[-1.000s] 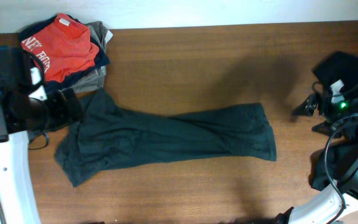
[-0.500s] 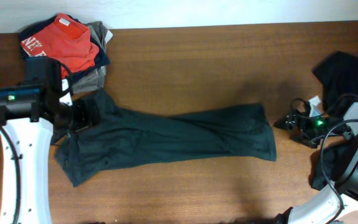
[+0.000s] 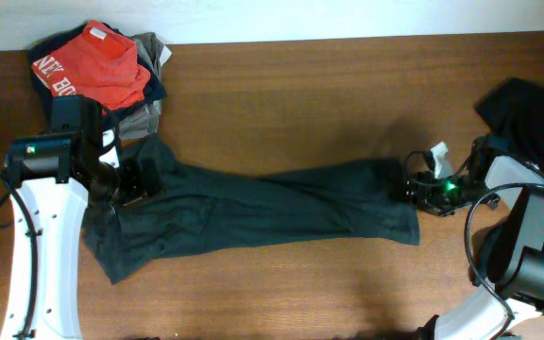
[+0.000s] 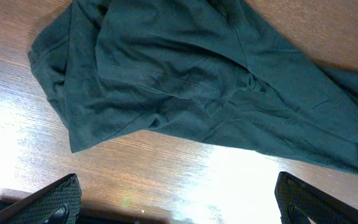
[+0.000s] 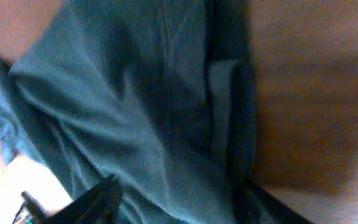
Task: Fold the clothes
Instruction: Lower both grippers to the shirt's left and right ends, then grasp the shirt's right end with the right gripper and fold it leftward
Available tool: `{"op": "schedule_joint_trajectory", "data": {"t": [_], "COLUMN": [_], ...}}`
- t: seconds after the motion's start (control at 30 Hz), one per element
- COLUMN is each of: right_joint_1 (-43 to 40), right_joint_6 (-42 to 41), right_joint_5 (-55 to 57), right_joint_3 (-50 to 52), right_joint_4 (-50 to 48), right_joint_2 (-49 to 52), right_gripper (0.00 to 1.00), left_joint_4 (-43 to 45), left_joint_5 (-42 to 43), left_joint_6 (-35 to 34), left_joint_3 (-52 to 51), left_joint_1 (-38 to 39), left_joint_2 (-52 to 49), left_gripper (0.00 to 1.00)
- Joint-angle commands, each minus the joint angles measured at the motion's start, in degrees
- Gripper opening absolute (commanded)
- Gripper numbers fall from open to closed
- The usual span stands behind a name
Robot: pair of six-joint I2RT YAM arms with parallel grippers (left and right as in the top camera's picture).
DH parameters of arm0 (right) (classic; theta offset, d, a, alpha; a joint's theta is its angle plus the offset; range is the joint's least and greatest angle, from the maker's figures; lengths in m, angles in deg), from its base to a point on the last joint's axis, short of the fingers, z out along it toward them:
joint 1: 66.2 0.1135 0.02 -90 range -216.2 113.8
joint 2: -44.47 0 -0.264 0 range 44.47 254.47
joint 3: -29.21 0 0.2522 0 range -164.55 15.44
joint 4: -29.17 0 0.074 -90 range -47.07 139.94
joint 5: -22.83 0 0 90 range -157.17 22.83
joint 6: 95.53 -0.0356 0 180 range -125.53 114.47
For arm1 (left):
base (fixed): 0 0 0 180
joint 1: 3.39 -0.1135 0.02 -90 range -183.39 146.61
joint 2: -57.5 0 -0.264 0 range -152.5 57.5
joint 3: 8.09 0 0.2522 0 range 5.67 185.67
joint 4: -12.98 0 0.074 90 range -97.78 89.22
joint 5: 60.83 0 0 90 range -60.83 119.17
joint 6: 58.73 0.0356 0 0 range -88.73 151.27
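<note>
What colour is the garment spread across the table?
Plain dark green-grey garment, clearest in left wrist view.

This looks like a robotics lab bench rather than a home: a bare wooden tabletop against a plain white wall, a white left arm and right arm reaching in from its near corners, a green status light glowing, clothes heaped in the far left corner.

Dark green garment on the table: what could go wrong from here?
The right jaws are at a doubled-over edge of the dark green garment; they may catch one layer only. The left jaws hang open over its wrinkled end, so a bunched grab could fold crooked. The stack of clothes lies close and could snag.
</note>
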Motion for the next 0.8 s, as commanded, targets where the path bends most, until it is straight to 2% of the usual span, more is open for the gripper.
{"op": "schedule_joint_trajectory", "data": {"t": [0.0, 0.03, 0.13, 0.17, 0.27, 0.47, 0.77], "right_joint_1": [0.55, 0.55, 0.66, 0.79, 0.81, 0.70, 0.76], "right_joint_6": [0.46, 0.46, 0.46, 0.46, -0.46, -8.50, -14.51], "right_joint_5": [3.56, 3.56, 3.54, 3.56, 3.61, 7.17, 24.30], "right_joint_3": [1.49, 1.64, 2.03, 2.23, 2.38, -0.90, -15.98], "right_joint_4": [0.52, 0.48, 0.22, 0.02, -0.83, -2.62, 11.06], "right_joint_2": [1.73, 1.73, 1.73, 1.73, 1.73, 1.66, 0.94], "right_gripper": [0.60, 0.60, 0.44, 0.26, 0.04, 0.04, 0.04], "left_joint_4": [0.52, 0.59, 0.57, 0.57, 0.61, 0.48, 0.79], "left_joint_5": [0.61, 0.61, 0.61, 0.61, 0.61, 0.61, 0.61], "left_joint_6": [0.87, 0.87, 0.87, 0.87, 0.87, 0.87, 0.87], "left_joint_3": [-0.52, -0.52, -0.52, -0.52, -0.52, -0.52, -0.52], "left_joint_1": [0.17, 0.17, 0.17, 0.17, 0.17, 0.17, 0.17], "left_joint_2": [0.24, 0.24, 0.24, 0.24, 0.24, 0.24, 0.24], "left_gripper": [0.99, 0.99, 0.99, 0.99, 0.99, 0.99, 0.99]}}
